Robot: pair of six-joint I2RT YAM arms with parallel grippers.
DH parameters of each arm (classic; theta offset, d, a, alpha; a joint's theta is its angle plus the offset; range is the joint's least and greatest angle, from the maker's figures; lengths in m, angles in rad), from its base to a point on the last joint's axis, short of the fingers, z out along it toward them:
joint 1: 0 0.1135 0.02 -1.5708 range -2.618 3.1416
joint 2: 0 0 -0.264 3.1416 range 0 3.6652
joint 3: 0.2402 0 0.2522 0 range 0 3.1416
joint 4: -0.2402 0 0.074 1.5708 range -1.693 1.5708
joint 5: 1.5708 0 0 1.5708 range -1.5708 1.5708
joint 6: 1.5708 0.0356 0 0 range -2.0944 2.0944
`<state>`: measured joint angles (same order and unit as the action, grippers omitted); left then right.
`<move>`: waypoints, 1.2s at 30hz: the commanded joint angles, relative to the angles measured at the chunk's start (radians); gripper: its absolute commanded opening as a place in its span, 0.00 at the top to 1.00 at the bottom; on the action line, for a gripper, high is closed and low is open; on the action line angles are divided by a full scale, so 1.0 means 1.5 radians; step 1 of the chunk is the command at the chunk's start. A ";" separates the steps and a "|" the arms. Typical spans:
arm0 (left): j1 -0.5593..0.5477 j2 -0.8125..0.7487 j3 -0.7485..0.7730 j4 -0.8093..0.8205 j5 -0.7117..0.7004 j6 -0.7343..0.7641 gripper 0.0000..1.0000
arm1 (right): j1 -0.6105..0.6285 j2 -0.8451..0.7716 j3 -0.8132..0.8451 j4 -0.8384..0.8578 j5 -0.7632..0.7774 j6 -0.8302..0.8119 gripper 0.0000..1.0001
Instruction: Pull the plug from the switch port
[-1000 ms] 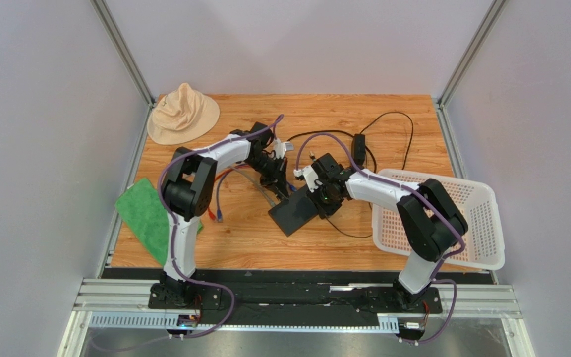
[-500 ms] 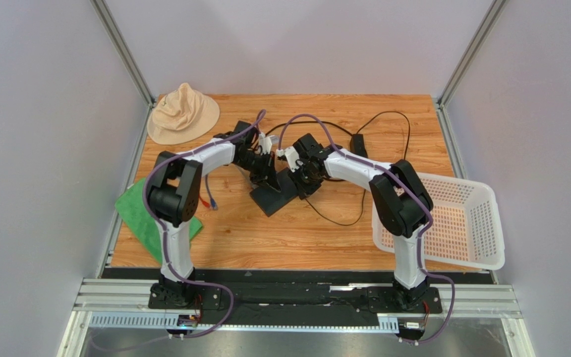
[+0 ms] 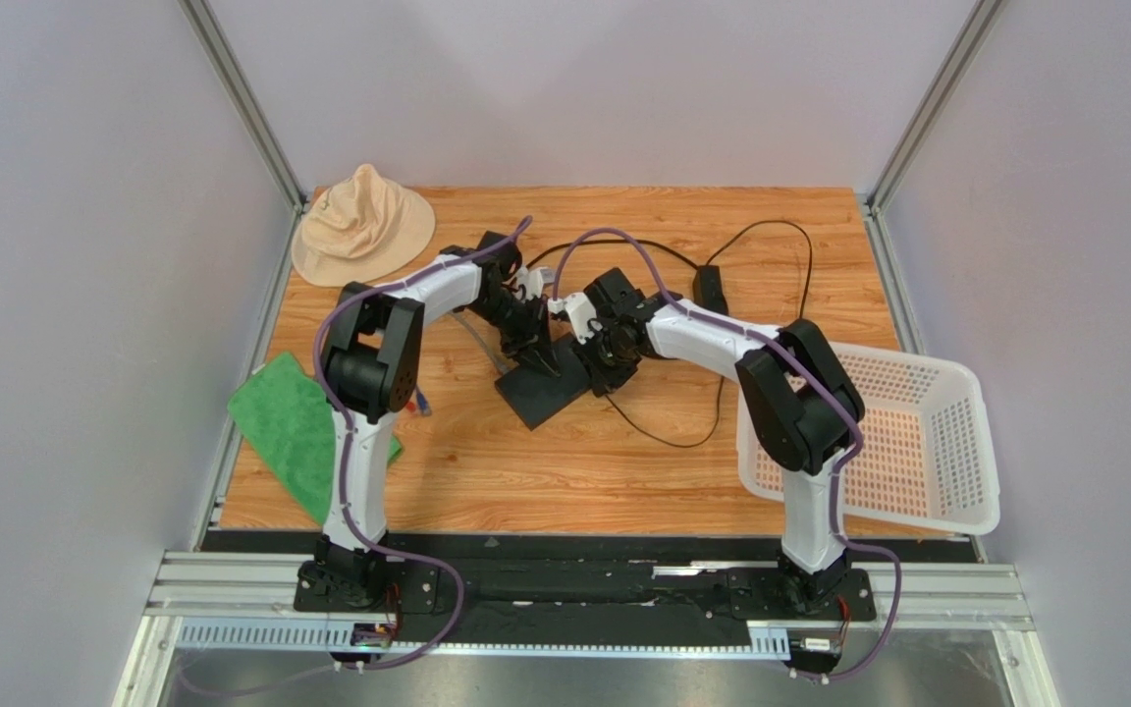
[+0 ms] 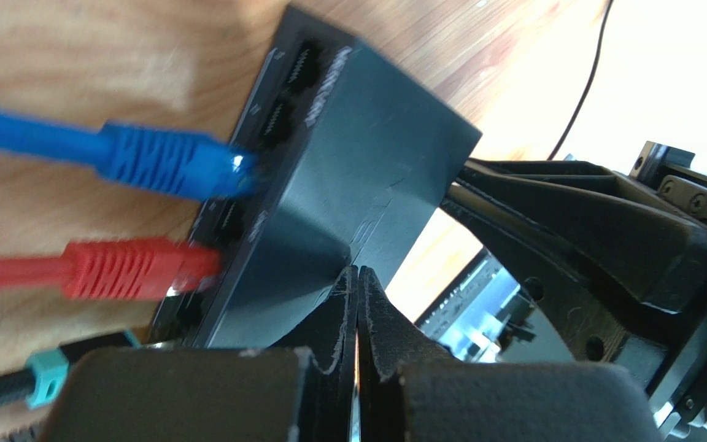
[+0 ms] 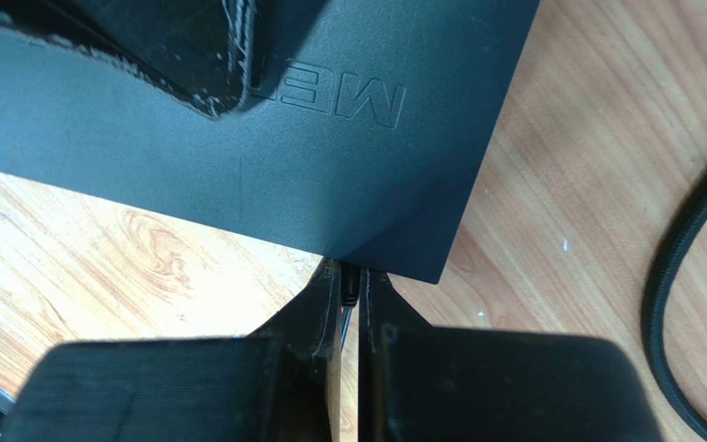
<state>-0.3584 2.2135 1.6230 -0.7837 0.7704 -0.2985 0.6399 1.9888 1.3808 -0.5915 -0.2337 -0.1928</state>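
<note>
The black switch point(image 3: 533, 395) lies mid-table, tilted. In the left wrist view the switch point(image 4: 366, 184) has a blue plug point(image 4: 177, 164) and a red plug point(image 4: 131, 269) in its row of sockets. My left gripper point(image 4: 357, 276) is shut, its tips pressed on the switch's top; it also shows in the top view point(image 3: 539, 351). My right gripper point(image 5: 352, 287) is shut on a small black plug point(image 5: 352, 282) that sits at the switch's edge point(image 5: 265, 138). In the top view the right gripper point(image 3: 591, 366) is at the switch's far right corner.
A beige hat point(image 3: 362, 224) lies at the back left, a green cloth point(image 3: 288, 424) at the left edge, a white basket point(image 3: 896, 442) at the right. A black power adapter point(image 3: 709, 283) and its thin cable point(image 3: 675, 427) lie behind and to the right of the switch.
Both grippers and the switch have moved back and left across the table since one second ago. Over the last half second both arms shifted a little.
</note>
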 commanded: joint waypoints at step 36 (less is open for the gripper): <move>0.015 0.051 -0.031 -0.054 -0.114 -0.013 1.00 | 0.002 -0.150 -0.159 -0.148 0.008 0.046 1.00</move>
<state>-0.3492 2.2517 1.6104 -0.9520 0.8368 -0.3588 0.6380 1.8286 1.1751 -0.7380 -0.2646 -0.1764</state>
